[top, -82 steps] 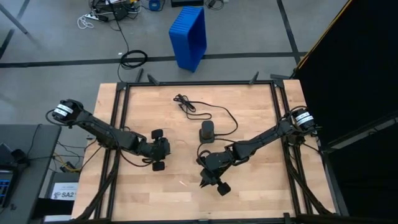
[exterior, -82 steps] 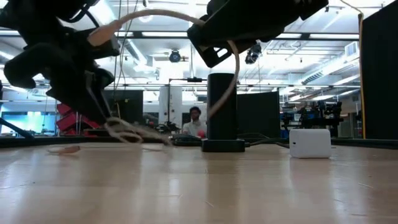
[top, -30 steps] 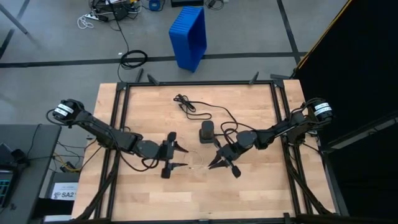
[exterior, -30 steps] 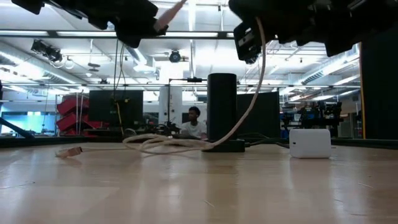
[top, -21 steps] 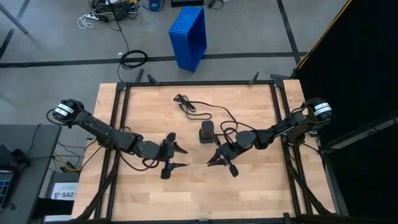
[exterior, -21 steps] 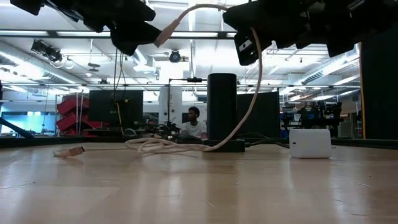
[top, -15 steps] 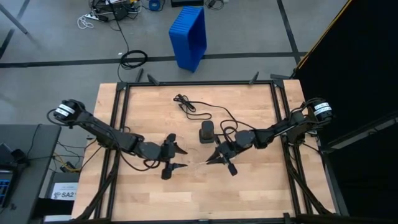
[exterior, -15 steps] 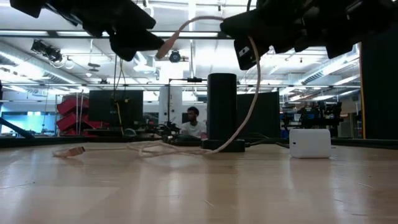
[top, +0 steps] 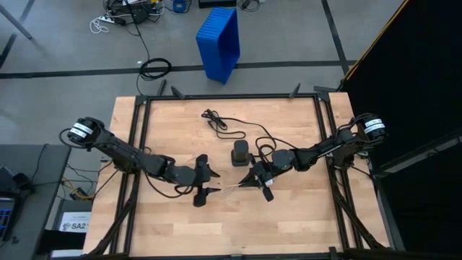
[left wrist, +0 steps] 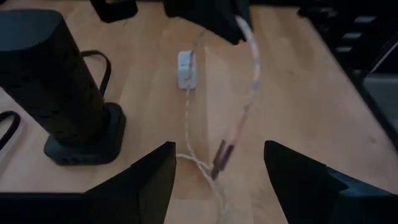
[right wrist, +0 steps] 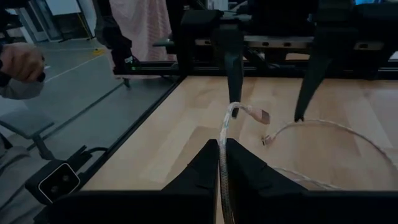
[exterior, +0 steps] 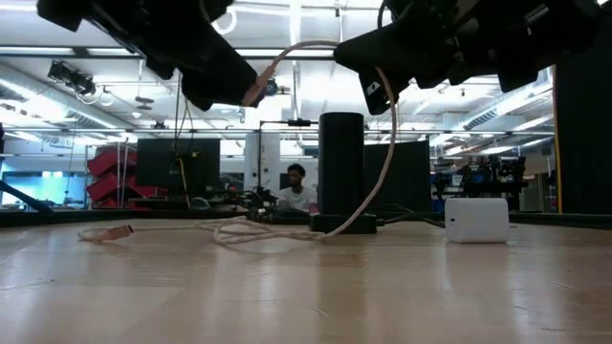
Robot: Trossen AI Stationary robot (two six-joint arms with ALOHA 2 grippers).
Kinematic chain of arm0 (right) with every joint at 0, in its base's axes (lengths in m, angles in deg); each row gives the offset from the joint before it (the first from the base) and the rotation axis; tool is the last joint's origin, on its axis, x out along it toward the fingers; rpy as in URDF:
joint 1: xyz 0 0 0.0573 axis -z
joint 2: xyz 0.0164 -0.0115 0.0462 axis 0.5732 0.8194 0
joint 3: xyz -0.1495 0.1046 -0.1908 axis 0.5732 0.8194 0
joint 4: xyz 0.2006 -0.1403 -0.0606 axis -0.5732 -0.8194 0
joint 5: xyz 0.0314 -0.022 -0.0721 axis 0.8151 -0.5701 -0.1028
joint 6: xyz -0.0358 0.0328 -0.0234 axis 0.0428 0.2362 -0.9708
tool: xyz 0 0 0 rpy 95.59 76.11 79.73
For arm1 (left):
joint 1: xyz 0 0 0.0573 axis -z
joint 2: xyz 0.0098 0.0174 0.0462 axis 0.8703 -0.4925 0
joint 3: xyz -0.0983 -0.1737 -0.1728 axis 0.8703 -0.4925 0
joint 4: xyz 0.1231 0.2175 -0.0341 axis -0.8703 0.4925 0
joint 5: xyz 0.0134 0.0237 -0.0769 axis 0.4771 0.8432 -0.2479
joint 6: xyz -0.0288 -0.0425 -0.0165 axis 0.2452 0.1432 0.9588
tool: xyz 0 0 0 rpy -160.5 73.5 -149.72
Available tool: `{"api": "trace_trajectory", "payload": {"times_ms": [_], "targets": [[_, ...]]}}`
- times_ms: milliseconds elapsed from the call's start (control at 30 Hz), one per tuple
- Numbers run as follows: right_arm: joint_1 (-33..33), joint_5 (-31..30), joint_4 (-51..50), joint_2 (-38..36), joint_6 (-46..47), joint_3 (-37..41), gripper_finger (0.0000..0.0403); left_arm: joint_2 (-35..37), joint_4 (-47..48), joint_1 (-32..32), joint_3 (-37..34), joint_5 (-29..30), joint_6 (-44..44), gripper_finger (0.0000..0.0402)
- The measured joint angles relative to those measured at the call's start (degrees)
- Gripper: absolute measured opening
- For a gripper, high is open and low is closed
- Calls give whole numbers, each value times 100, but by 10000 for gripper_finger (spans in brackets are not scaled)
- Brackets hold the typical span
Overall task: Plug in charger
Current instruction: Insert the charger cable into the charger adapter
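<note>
Gripping cable point(right wrist: 225, 134), right hand point(right wrist: 222, 158) closed

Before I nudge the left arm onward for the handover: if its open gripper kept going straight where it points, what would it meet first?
Most likely the pinkish plug end of the pale charging cable, which dangles between the left gripper fingers' line, held up by the shut right gripper. Depth is uncertain.

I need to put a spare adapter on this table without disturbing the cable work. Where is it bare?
Bare wood runs along the near edge of the table, below both grippers, and at the far right corner. Crowded: the middle, where left gripper, right gripper holding the white cable, black power strip tower and black cord gather.
</note>
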Motion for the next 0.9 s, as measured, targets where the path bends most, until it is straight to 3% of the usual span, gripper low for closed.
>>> {"api": "trace_trajectory", "payload": {"times_ms": [233,600,900], "targets": [[-2,2,-49,0,91,0,0,-64,337,-35,254,11,-173,210],[-2,4,-128,0,102,0,0,-95,423,-70,287,2,-192,113],[-2,7,-127,0,102,0,0,-136,335,-72,287,-146,-297,103]]}}
